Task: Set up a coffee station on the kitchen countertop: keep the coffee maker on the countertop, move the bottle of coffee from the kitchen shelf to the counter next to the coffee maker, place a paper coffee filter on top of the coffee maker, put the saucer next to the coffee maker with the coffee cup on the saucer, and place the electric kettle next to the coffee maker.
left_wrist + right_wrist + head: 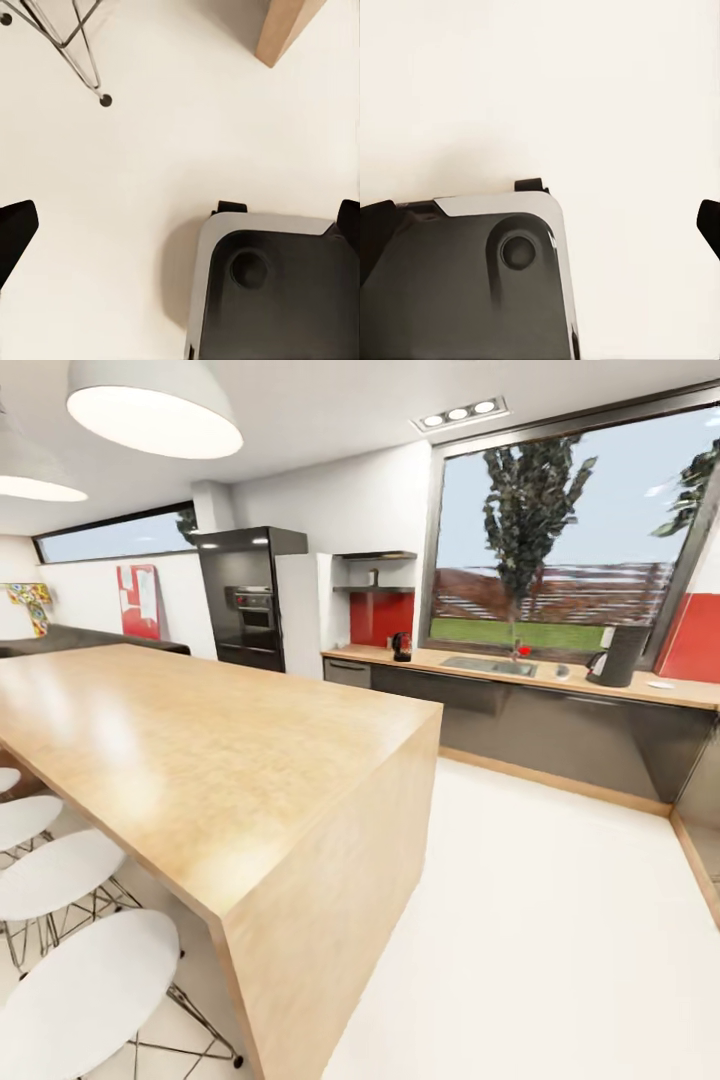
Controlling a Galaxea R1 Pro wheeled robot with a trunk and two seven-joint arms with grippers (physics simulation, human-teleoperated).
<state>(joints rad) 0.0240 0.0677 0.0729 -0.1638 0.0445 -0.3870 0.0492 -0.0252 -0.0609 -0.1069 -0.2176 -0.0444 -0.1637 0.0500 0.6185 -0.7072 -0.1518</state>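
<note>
- Across the kitchen, the tall dark grey coffee maker (620, 656) stands on the long light-wood kitchen countertop (620, 690); the rounded dark electric kettle (401, 647) sits well apart, near the red-backed wall shelf (375, 588)
- Left gripper (180, 225) and right gripper (540, 225) hang over white floor (520, 920), fingers spread wide, empty
- Risk: the big wooden island bar (330, 840) corner could catch the base on a tight turn
- Open floor runs clear to the cabinets

both hands point down over robot base (277, 292), fingers (15, 232) spread apart, holding nothing.
</note>
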